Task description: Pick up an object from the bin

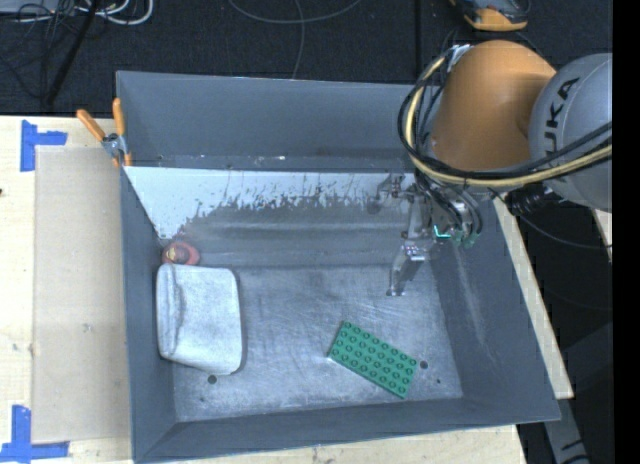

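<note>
Grey metal bin (290,122), sloped walls, scuffed floor. Three loose items on the floor, only the green plate well apart from the others.

Green flat rectangular studded plastic plate (373,358): lies flat, turned at an angle, front-right part of the floor, near the front wall.

White folded cloth pad (200,318): left side of the floor, against the left wall.

Small pinkish-brown round object (181,252): just behind the cloth, at the back-left corner; kind cannot be told.

Two-finger gripper (398,284): hangs below the arm's orange wrist cover (490,102), pointing down over bare floor in the right half of the bin. It sits behind the green plate, apart from it, not touching. Jaw state: cannot tell whether open or closed.
</note>
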Robot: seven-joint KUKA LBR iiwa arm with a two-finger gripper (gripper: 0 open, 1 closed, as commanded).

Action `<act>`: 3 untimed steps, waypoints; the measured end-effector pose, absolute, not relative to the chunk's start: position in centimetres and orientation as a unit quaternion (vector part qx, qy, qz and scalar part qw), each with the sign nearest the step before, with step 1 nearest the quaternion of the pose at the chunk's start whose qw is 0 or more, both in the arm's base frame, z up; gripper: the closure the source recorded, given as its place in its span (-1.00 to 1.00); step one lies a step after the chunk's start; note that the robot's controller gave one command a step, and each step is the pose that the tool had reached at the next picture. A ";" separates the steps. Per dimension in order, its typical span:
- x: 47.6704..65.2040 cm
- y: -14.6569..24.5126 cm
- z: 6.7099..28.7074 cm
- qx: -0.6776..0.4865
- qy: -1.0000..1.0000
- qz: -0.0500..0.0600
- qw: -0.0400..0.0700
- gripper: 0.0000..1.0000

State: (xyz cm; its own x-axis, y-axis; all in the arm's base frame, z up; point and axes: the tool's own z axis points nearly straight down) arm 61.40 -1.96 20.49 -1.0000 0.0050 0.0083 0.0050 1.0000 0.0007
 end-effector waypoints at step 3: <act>51.9 -3.2 7.1 0.152 -0.988 -0.001 -0.002 -1.00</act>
State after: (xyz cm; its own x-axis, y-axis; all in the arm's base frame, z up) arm 51.94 -3.20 7.10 -0.9540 -0.2998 -0.0042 -0.2998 0.9540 0.0011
